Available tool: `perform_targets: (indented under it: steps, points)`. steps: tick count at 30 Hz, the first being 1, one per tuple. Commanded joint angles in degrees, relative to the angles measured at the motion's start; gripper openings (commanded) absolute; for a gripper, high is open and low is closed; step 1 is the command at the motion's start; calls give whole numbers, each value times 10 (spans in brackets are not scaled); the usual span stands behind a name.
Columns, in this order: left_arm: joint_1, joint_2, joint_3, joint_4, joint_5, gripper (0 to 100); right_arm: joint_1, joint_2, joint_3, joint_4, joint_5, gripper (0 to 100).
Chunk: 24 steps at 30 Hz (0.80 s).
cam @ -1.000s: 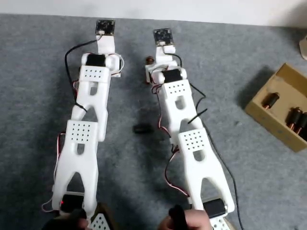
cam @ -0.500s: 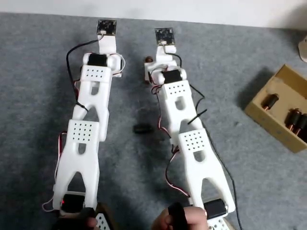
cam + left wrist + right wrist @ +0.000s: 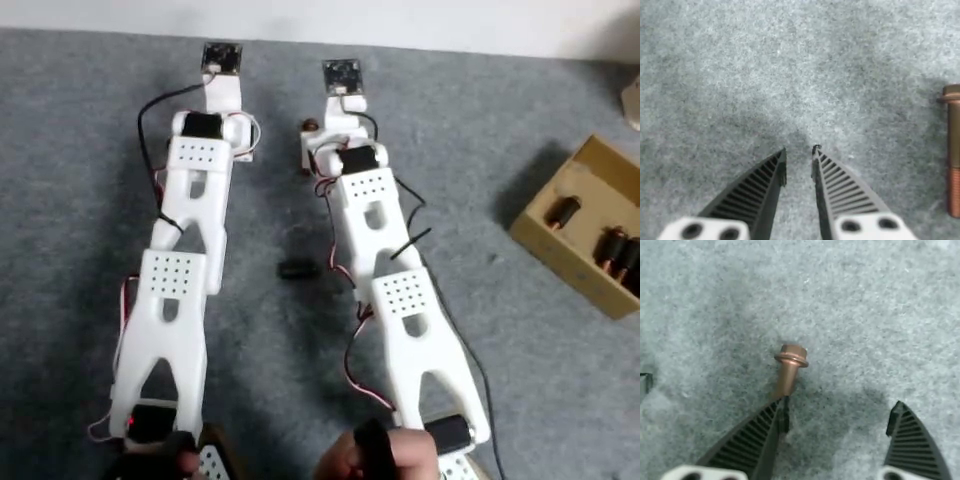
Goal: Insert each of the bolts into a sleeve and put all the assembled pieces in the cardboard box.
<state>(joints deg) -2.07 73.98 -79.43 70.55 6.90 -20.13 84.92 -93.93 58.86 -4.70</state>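
Observation:
A copper bolt lies on the grey carpet, its threaded end beside one fingertip of my right gripper. That gripper is wide open, low over the carpet, and the bolt is at the edge of its gap. My left gripper hovers over bare carpet with its fingers a narrow gap apart and nothing between them. The bolt lies off to its side. In the high view the bolt shows next to the right arm's tip, and a black sleeve lies between the two arms.
The cardboard box stands at the right edge of the carpet with several assembled pieces inside. Both white arms stretch toward the far edge. Open carpet lies between the right arm and the box.
Both arms have stayed almost still. Nothing was taken hold of or let go.

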Motion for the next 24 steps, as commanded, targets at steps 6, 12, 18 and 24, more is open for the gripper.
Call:
perform_targets:
  steps: [6, 12, 18, 24]
  points:
    - [16, -22, -22, 0, -64, 91, -8, -46, -12, -1, -4, 303]
    - [34, -22, -22, 1, -69, 91, -8, -50, -13, 1, -4, 303]
    - [29, -24, -27, 1, -68, 98, -6, -44, -13, 2, -4, 303]
    - [29, -24, -38, 1, 55, 204, -3, -43, -6, 8, 0, 303]
